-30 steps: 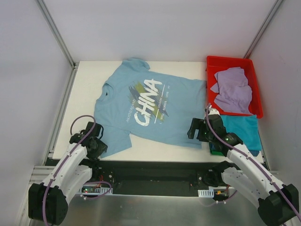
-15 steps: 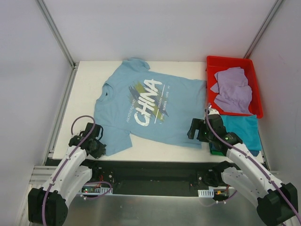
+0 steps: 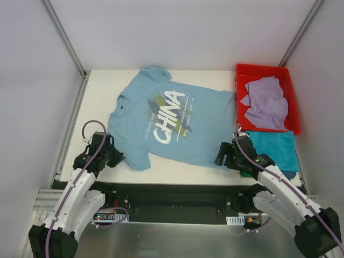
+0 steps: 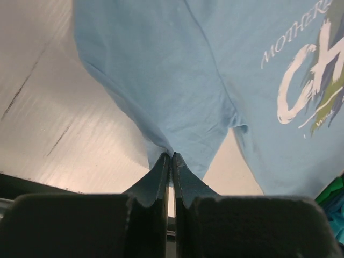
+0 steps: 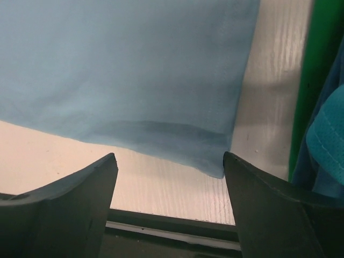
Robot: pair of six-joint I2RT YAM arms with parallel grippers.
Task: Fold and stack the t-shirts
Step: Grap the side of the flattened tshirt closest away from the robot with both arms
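Observation:
A light blue t-shirt [image 3: 166,121] with white "CHINA" lettering lies spread flat on the white table [image 3: 177,167]. My left gripper [image 3: 118,158] is shut on the edge of its near left sleeve. In the left wrist view the fingers [image 4: 161,172] pinch the light blue fabric [image 4: 177,80]. My right gripper [image 3: 221,156] is open at the shirt's near right hem corner. In the right wrist view the hem corner [image 5: 212,158] lies just ahead of the spread fingertips [image 5: 105,166]. A lavender shirt [image 3: 266,102] lies in the bin. A folded teal shirt [image 3: 277,150] lies on blue and dark green ones [image 3: 246,172].
A red plastic bin [image 3: 243,72] stands at the back right, holding the lavender shirt. The folded stack sits just in front of it, beside my right arm. The black table edge [image 3: 177,185] runs along the near side.
My left gripper has moved forward and right to the sleeve and is shut on its edge; the sleeve is drawn inward. My right gripper has dropped slightly toward the near hem corner.

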